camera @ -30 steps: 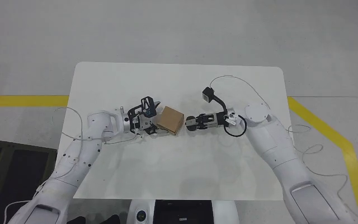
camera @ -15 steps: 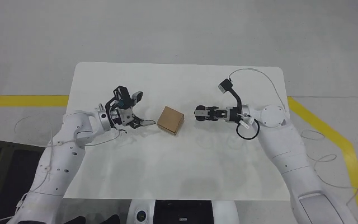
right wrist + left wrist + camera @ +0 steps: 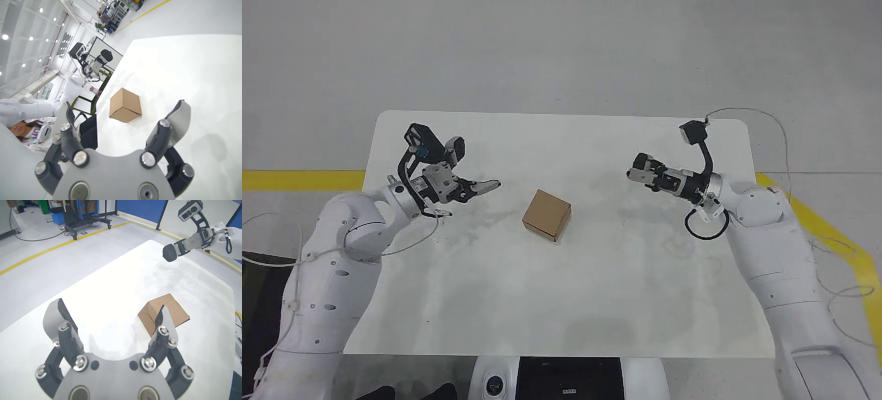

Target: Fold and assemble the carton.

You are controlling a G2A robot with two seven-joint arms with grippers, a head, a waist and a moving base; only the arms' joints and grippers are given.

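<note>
Between left pincer (image 3: 485, 186) and right pincer (image 3: 633, 171), a brown cube-shaped cardboard carton (image 3: 546, 215) sits on the white table (image 3: 572, 300).
Both pincers are spread wide, each well apart from the carton.

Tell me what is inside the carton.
Only part of the inside shows: the carton is a brown cube on the white table, open on the side toward the left pincer. Whether it holds anything cannot be seen.

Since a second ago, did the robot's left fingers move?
Yes. The left fingers have pulled away from the carton, which stayed put, and now sit open nearer the table's left edge.
</note>
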